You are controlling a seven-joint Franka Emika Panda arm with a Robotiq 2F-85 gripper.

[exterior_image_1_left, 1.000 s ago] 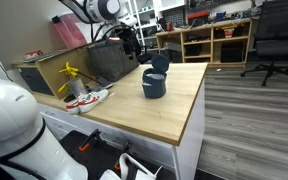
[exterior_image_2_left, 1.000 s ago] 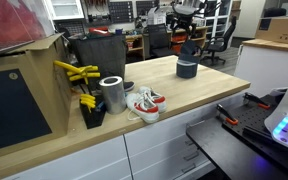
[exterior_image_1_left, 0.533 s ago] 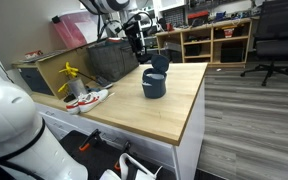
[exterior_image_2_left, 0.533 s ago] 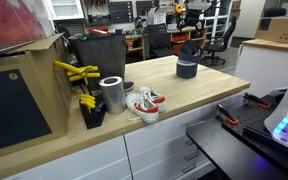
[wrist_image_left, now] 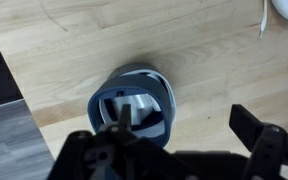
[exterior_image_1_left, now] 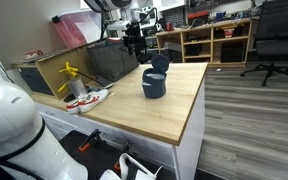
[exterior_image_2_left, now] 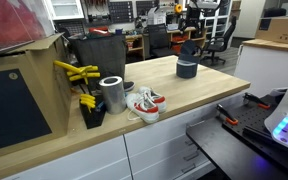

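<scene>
In an exterior view the camera stands raised and off one side of the surface [exterior_image_1_left: 174, 115]. It faces obliquely across the surface at medium range, with the blue-grey cup [exterior_image_1_left: 155, 80] under the jaws near mid-frame.

In an exterior view the camera sits low at the end of the surface [exterior_image_2_left: 199, 90] farthest from the jaws. It faces along the length, with the sneaker [exterior_image_2_left: 144, 103] close and the cup [exterior_image_2_left: 188, 66] distant.

The wrist view looks straight down at close range, with the cup [wrist_image_left: 134, 105] centred and the jaws at its bottom edge.

Both exterior views share the surface, the cup and the sneaker [exterior_image_1_left: 87, 99]. The wrist view shares the cup and the adjoining wood [wrist_image_left: 104, 40].
</scene>
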